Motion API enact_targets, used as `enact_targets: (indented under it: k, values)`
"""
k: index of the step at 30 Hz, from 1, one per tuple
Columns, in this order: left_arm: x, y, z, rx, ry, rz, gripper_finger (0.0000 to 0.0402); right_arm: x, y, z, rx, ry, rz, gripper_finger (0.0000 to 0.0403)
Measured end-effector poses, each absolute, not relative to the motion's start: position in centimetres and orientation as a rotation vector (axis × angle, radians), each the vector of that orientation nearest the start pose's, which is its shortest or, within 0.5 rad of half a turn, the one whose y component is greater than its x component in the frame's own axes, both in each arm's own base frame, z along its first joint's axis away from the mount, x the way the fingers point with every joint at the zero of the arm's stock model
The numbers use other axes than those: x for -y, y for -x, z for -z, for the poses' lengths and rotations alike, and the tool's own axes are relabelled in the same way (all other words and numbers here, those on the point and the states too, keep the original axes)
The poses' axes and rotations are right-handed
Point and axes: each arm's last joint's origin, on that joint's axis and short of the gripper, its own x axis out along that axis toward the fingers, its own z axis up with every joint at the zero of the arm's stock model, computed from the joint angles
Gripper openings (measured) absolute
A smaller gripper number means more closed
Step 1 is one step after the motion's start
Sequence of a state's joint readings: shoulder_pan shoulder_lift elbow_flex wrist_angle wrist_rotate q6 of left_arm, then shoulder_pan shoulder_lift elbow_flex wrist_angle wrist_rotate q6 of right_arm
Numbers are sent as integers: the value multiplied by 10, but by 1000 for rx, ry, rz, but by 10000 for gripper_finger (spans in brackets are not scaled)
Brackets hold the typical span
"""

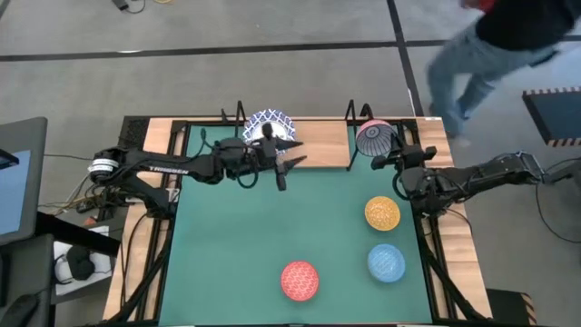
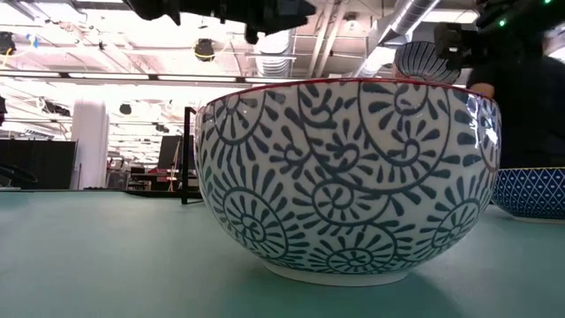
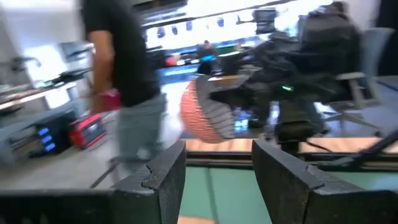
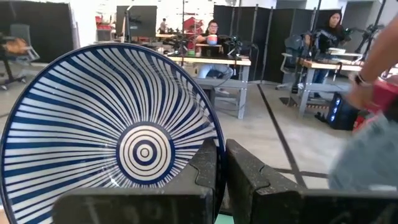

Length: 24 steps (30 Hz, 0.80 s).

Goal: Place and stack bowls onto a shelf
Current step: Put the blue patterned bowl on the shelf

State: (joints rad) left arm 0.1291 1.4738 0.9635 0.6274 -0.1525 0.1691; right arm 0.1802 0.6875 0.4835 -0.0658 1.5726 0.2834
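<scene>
step: we read it as R arm handing a striped bowl (image 4: pixel 118 143) to the L gripper, near the shelf's far R end by the black post.
R gripper (image 1: pixel 392 161): clamped shut on that bowl's rim; bowl shows pink-rimmed from above (image 1: pixel 373 137), blue stripes inside in the wrist view, held tilted on edge, past the shelf's R end.
L gripper (image 1: pixel 283 163): fingers (image 3: pixel 163 177) part open, nothing between them; hovers just off the shelf front beside the patterned stack (image 1: pixel 269 126).
how to do well: we'd bring the bowl to the L gripper's fingers, tilted as it is now; let go only once they hold it, as a rim pinch can tip it on release. L arm should come in to take the bowl, arms are near each other.
shelf: wooden board along the far edge of the green mat (image 1: pixel 227 254).
count, on mat: 3 small bowls – yellow (image 1: pixel 382 213), lt blue (image 1: pixel 386 262), red (image 1: pixel 300 280).
count, shelf: 1 stack on L part, no. of bowls in it can't tell from above.
count, in grip: 1.
count, grippers: 2.
low view: one blue-swirl bowl (image 2: pixel 349 177) fills the front w/ a red rim, prob the red one; another blue one at the edge (image 2: pixel 530 190).
bg: person (image 1: pixel 495 45) walking past table's far R corner.
</scene>
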Motion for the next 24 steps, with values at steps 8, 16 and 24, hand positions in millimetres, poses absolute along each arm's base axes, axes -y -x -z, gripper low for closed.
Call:
enact_targets:
  k: [8, 16, 24]
  values:
    - [-46, -387, -291, 115, -230, -241, 169, -2, -158, -276, -22, 5, 1315, 40]
    - [-53, -417, -299, 13, -220, -338, 169, -9, -198, -266, -227, 268, 1220, 40]
    - [-55, -416, -300, -33, -280, -426, 169, -17, -224, -271, -270, 367, 1178, 40]
